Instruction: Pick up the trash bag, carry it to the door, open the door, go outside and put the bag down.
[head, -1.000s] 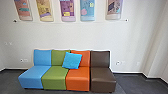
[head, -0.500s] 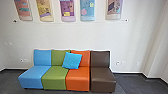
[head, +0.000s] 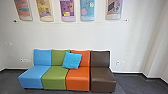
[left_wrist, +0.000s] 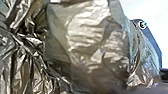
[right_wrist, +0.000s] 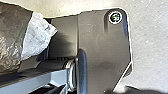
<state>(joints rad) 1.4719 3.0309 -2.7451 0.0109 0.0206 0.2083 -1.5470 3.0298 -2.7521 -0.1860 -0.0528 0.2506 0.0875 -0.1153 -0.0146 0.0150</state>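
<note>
And we're level with the head view of a second ago: the row of seats sits just where it sat, the bright blue cushion (head: 72, 60) keeps its spot, the wall panels (head: 67, 10) hold their line, so the camera has stayed put as well. Over to the left wrist view, and there's the trash bag (left_wrist: 87, 37), big, glossy and close to the camera, dark plastic bunched into sharp folds on one part, stretched smoother on another, light bouncing off the creases! What's inside it, I cannot tell. Is the left claw wide, narrow or holding that bag? Cannot tell. In the right wrist view, more dark, wrinkled plastic (right_wrist: 11, 37) with a whitish crumpled piece (right_wrist: 38, 36) at its edge, right beside the robot's own dark plate (right_wrist: 102, 45); the right claw's state, again, I cannot tell. Back to the seating: blue seat (head: 31, 77), green seat (head: 55, 78), orange seat (head: 78, 80), brown seat (head: 103, 80), side by side against the pale wall (head: 75, 35), on a dark floor (head: 132, 83), and that cushion leaning, tilted, across the backrests of the green and orange ones.
</note>
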